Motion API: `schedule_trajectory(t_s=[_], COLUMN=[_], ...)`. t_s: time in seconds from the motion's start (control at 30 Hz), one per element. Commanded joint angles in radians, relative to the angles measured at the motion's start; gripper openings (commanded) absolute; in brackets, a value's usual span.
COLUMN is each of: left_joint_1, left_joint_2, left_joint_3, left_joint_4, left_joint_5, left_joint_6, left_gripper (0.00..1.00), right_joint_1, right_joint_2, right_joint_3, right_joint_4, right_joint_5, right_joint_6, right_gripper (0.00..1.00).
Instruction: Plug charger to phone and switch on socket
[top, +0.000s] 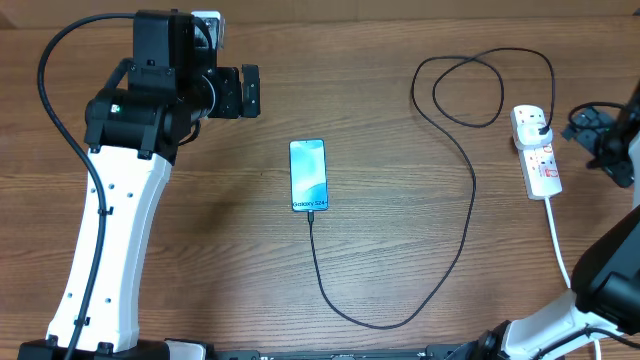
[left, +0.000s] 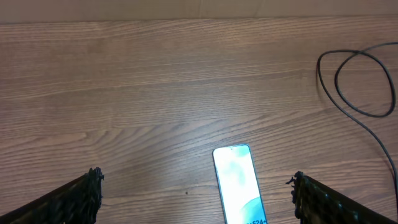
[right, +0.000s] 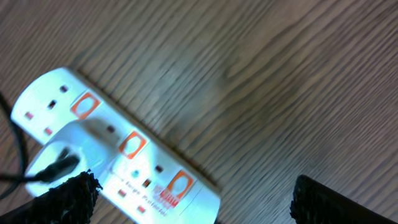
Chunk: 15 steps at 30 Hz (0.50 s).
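The phone (top: 308, 176) lies flat mid-table with its blue screen lit; it also shows in the left wrist view (left: 239, 184). The thin black charger cable (top: 455, 235) runs from the phone's near edge, loops right and up, and ends at a plug in the white power strip socket (top: 538, 152). The socket also shows in the right wrist view (right: 118, 152) with red switches. My left gripper (top: 248, 91) is open and empty, up and left of the phone. My right gripper (top: 588, 128) is open, just right of the socket.
The socket's thick white cord (top: 560, 245) runs toward the table's near right edge. The black cable forms a coil (top: 470, 90) at the back right, also seen in the left wrist view (left: 360, 81). The table is brown wood.
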Motion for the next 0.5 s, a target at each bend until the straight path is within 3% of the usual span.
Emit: schedule_trajectory(t_s=[0.0,0.47], left_joint_1=[0.004,0.004], left_joint_2=[0.007,0.007], left_joint_3=[0.007,0.007], left_joint_4=[0.003,0.003], left_joint_5=[-0.007,-0.007], left_joint_6=[0.012,0.012], left_gripper=[1.0,0.99], right_joint_1=[-0.02,-0.02], right_joint_2=[0.025,0.192], right_joint_3=[0.002,0.002], right_joint_4=[0.035,0.106], right_joint_5=[-0.003,-0.072], right_joint_6=[-0.02,-0.05], right_gripper=[1.0,1.0])
